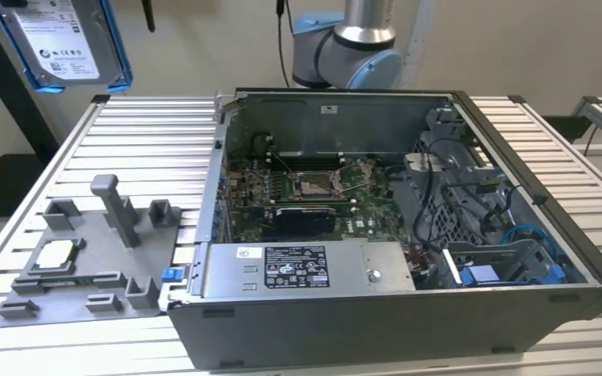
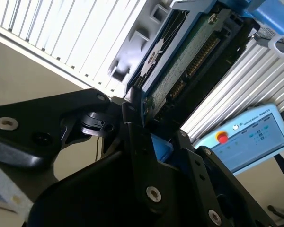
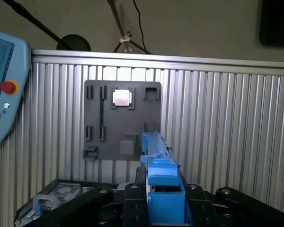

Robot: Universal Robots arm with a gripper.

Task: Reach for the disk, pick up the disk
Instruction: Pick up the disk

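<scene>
I'm hanging well above the table, clear of the open PC case w/ free air around, gripper pinching the disk, silver w/ white label & blue bracket, high at the exterior view's left.

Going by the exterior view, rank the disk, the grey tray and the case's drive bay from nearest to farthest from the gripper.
1. The disk: clamped in the gripper, high at the exterior view's left.
2. The grey tray: on the table, left side.
3. The drive bay: inside the computer case, right end.
</scene>
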